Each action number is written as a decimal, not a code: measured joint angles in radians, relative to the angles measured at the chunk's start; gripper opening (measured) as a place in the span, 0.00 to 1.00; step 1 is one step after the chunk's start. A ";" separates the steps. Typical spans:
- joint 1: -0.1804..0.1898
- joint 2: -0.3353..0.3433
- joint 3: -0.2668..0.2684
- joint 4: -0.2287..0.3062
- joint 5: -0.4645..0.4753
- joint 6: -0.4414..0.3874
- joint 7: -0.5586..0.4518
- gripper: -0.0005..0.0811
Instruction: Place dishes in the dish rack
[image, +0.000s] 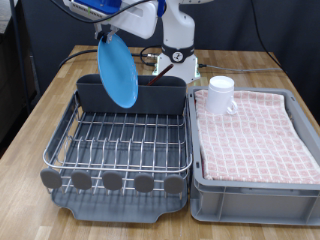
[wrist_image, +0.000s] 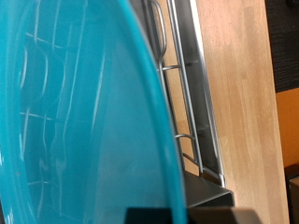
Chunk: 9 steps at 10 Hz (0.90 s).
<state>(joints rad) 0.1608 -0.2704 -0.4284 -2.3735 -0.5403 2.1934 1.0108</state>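
Observation:
The round light-blue plate hangs on edge, tilted, over the far left part of the dish rack, in front of its dark grey cutlery holder. My gripper is shut on the plate's top rim. In the wrist view the plate fills most of the picture, with the rack's silver wires beside it. The white mug stands on the pink checked cloth in the grey bin, at the far left corner of the cloth. The wooden spoon's handle sticks up from the cutlery holder.
The grey bin sits right against the rack on the exterior view's right. Round grey discs line the rack's near edge. The robot's white base stands behind the rack. Wooden tabletop surrounds both.

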 joint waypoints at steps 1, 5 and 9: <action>0.000 0.004 0.001 0.005 -0.022 0.006 -0.004 0.04; 0.002 0.068 0.000 0.080 -0.031 0.030 -0.091 0.04; 0.002 0.149 -0.007 0.132 -0.048 0.123 -0.179 0.04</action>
<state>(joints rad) 0.1626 -0.1210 -0.4351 -2.2411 -0.5882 2.3161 0.8319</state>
